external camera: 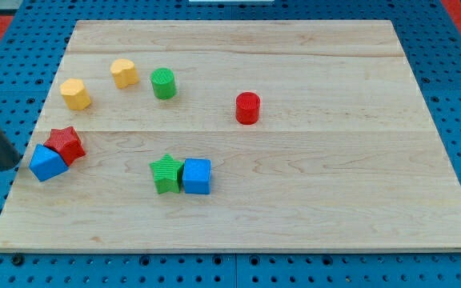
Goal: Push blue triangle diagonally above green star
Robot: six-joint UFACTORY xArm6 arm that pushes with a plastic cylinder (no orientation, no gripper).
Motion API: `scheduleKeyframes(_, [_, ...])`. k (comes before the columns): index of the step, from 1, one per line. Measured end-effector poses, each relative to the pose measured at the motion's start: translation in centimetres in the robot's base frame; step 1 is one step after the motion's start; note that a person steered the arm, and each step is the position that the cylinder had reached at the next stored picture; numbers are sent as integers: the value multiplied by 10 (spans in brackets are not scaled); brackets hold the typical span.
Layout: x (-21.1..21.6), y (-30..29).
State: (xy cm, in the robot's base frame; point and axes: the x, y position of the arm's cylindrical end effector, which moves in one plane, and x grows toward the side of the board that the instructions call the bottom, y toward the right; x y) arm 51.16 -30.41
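Two blocks crowd my tip (pixel 13 166): the blue triangle (pixel 47 163) lies just right of it, perhaps touching, bare rod grasping nothing, with the red star (pixel 68 144) pressed against it. Pushing toward the green star (pixel 166 174), far right, could drag red along.

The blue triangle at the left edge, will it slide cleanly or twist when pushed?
The blue triangle looks low and flat-bottomed, so it will probably slide, not tip. It touches the red star, which may drag along or turn it. My tip sits just to its left, at the board's edge.
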Motion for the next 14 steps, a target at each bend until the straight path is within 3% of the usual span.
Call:
scheduleKeyframes(1, [19,45])
scheduleKeyframes(3, [-59,42])
scheduleKeyframes(4, [-36,9])
scheduleKeyframes(5, [26,65])
scheduleKeyframes(6, [27,119])
scheduleKeyframes(7, [-28,88])
scheduleKeyframes(8, [16,100])
scheduleKeyframes(9, [36,60])
scheduleKeyframes(10, [-2,29])
scheduleKeyframes(12, [-57,72])
scheduleKeyframes(13, [-58,109])
scheduleKeyframes(14, [-57,215])
